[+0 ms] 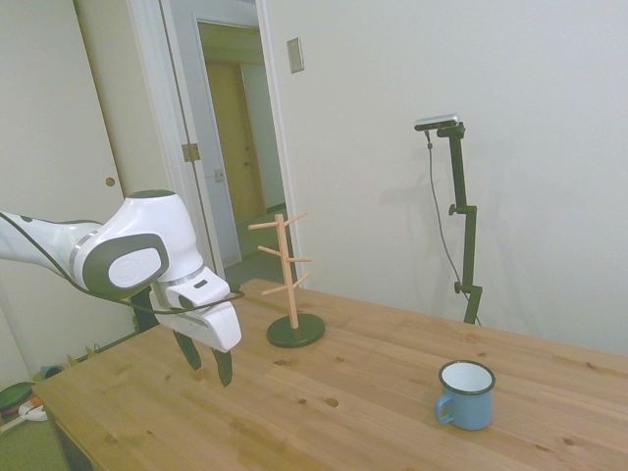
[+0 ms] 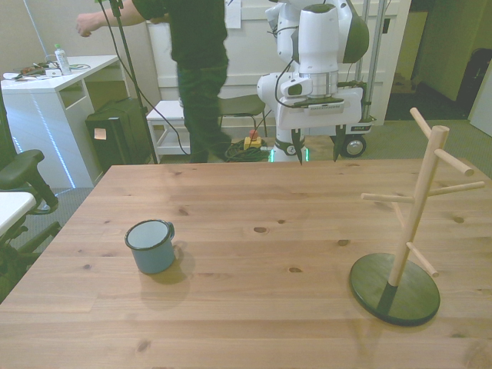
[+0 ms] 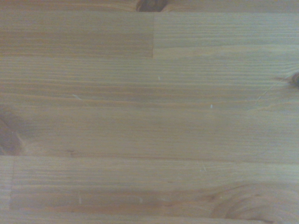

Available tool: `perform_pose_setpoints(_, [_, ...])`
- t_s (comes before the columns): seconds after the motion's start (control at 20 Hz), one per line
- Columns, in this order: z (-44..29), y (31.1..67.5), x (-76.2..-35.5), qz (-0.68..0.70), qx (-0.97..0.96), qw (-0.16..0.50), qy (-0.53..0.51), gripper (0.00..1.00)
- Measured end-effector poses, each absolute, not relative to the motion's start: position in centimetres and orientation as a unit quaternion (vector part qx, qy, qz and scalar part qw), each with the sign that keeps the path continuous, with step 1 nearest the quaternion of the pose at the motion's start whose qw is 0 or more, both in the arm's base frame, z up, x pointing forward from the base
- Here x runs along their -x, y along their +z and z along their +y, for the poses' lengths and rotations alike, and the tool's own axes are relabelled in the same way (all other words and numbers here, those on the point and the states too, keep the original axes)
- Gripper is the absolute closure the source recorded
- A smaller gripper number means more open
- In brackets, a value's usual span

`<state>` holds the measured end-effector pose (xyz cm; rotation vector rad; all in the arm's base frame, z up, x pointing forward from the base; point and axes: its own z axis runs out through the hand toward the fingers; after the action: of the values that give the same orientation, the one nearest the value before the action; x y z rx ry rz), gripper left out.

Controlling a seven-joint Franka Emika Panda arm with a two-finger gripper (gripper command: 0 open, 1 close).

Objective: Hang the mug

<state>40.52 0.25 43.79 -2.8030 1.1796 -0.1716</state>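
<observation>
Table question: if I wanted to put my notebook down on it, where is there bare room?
Most of the table is bare. The widest free patch lies between the mug and the peg stand. The strip along the near edge is free too. The far edge is crowded only where the open claw hangs.

Bare table (image 2: 254,254) between mug (image 2: 151,246) and peg stand (image 2: 407,231)

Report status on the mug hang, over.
Hand open, empty, above the table's far edge. Mug upright on table, untouched. Peg stand bare. Nothing in between.
</observation>
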Motion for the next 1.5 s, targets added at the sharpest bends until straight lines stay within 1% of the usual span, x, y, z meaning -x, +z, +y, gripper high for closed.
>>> perform_pose_setpoints(0.2, [-0.1,43.6,-40.7,0.39,0.918,0.049,-0.053,0.0])
perform_pose_setpoints(0.5, [-4.7,45.9,-40.5,0.42,0.902,0.074,-0.072,0.0])
perform_pose_setpoints(0.65, [-9.7,46.9,-40.0,0.437,0.892,0.087,-0.074,0.0])
perform_pose_setpoints(0.95, [-23.6,50.1,-37.9,0.48,0.866,0.116,-0.079,0.0])
perform_pose_setpoints(1.1, [-29.6,51.2,-37.9,0.496,0.855,0.131,-0.079,0.0])
perform_pose_setpoints(1.25, [-33.6,52.1,-39.5,0.516,0.843,0.135,-0.078,0.0])
perform_pose_setpoints(1.5, [-37.5,53.1,-44.3,0.527,0.839,0.112,-0.073,0.0])
